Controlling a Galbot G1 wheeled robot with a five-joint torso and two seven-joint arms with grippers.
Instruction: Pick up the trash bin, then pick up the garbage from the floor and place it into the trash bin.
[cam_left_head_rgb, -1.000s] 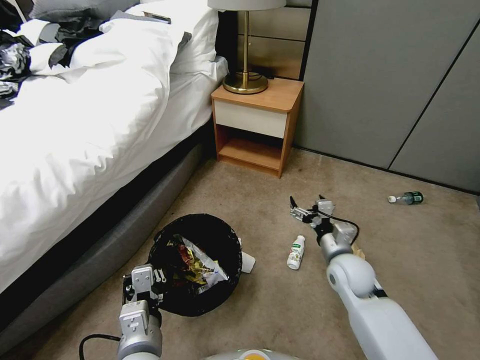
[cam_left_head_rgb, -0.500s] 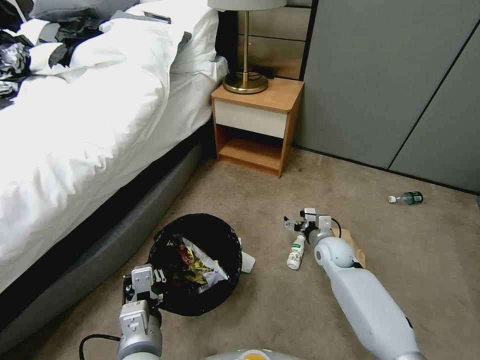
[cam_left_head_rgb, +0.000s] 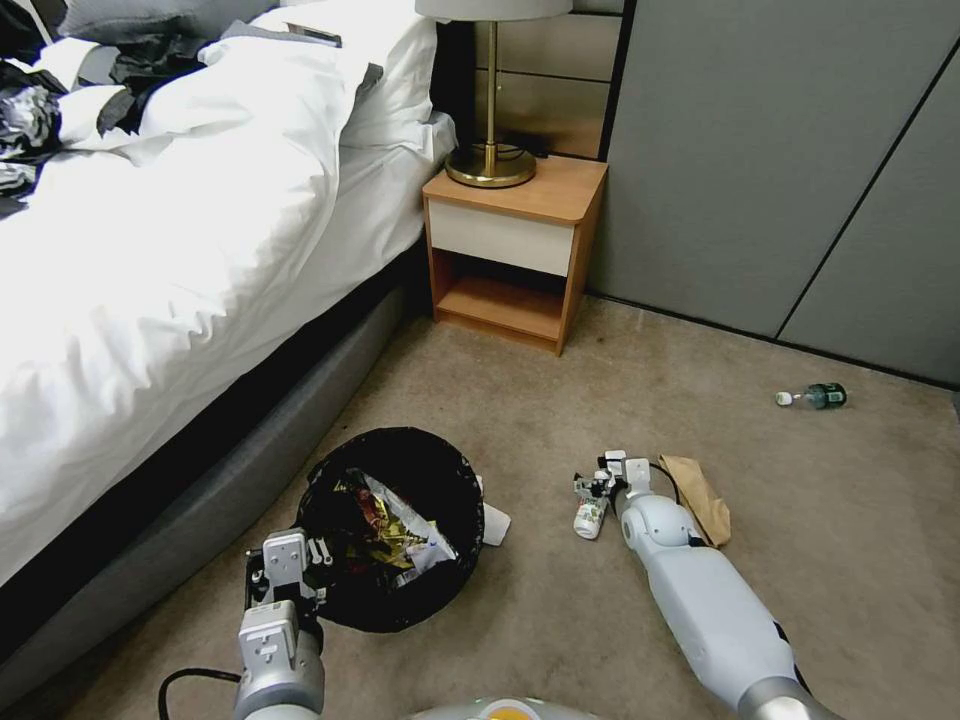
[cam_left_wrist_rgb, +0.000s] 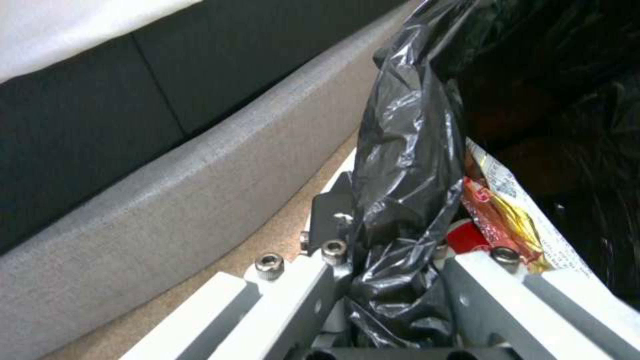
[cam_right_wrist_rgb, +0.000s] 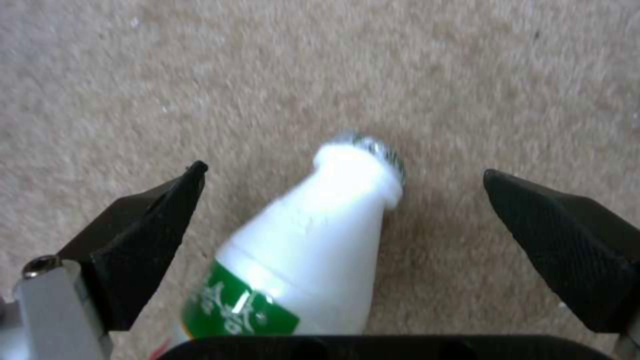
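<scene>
Right gripper (cam_right_wrist_rgb: 343, 210) is hovering low over the carpet, textured black fingers (cam_right_wrist_rgb: 560, 240) spread apart around a smooth white plastic bottle (cam_right_wrist_rgb: 313, 265). Left gripper (cam_left_wrist_rgb: 387, 280) is pinching the crinkly black-lined trash bin (cam_left_head_rgb: 390, 530) rim beside the bed (cam_left_head_rgb: 150, 300).

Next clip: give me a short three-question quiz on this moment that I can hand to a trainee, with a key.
1. True or false: the right gripper has already shut on the white bottle.
2. Multiple choice: the left gripper is clamped on A) the bed frame, B) the black bag at the rim of the trash bin, C) a snack wrapper.
3. Fill in: the brown paper bag lies on the ____, beside the right arm.

Key
1. False: its fingers stand open on either side of the bottle's neck.
2. B
3. Carpet
</scene>
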